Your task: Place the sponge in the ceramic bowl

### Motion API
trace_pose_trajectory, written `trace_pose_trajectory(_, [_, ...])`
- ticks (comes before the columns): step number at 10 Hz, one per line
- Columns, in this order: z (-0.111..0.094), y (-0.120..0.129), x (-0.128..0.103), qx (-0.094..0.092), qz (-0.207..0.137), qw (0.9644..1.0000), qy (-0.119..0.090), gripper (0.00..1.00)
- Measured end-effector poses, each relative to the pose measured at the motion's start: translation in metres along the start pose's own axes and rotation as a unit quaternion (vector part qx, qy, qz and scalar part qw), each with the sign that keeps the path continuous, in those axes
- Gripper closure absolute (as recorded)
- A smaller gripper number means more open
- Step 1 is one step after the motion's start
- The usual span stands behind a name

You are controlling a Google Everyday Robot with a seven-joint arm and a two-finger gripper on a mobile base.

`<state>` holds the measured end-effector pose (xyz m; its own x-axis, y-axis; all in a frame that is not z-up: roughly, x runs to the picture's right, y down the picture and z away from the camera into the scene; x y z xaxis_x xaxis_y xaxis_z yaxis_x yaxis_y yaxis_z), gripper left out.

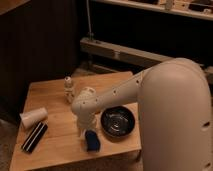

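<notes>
Robot body: a big, smooth white rounded shell (175, 120) fills the right of the view, nearest the camera.
Arm: a white jointed arm (117, 92) reaches from that shell leftward over the tabletop and bends downward at its wrist.
Tabletop: a light wooden square tabletop (57, 102) carries everything.
Sponge: the small dark-blue rectangular sponge (92, 141) lies on the wood close to the front edge, left of the bowl and outside it.
Striped box: a long black-and-white striped box (34, 137) lies at the front left corner, well apart from the sponge.
Gripper: the white gripper (85, 130) points down, just above and slightly left of the sponge, at the sponge's upper edge.
Jaws: cannot tell whether they are wide, narrow or holding anything; contact with the sponge cannot be told either.
Bowl: the round, shallow, glossy black ceramic bowl (125, 131) with a greyish reflective centre sits right of the gripper, near the tabletop's right front; nothing shows inside it.
Cup: a white paper cup (33, 117) lies on its side at the left edge, just behind the striped box.
Bottle: a small white bottle-like item (68, 88) stands upright behind the arm's wrist.
Background: a pale metal rail (125, 52) runs across dark panelling beyond the tabletop.
</notes>
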<state>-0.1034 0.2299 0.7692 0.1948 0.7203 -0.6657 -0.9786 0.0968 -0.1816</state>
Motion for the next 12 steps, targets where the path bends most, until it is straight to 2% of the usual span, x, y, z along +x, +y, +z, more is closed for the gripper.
trace_pose_trajectory(6, [0.012, -0.013, 0.024, 0.009, 0.032, 0.9993, 0.017, 0.35])
trace_pose_trajectory(9, [0.017, -0.014, 0.031, 0.008, 0.037, 0.999, 0.024, 0.35])
trace_pose_trajectory(12, [0.023, -0.015, 0.033, 0.02, 0.036, 0.9987, 0.029, 0.35])
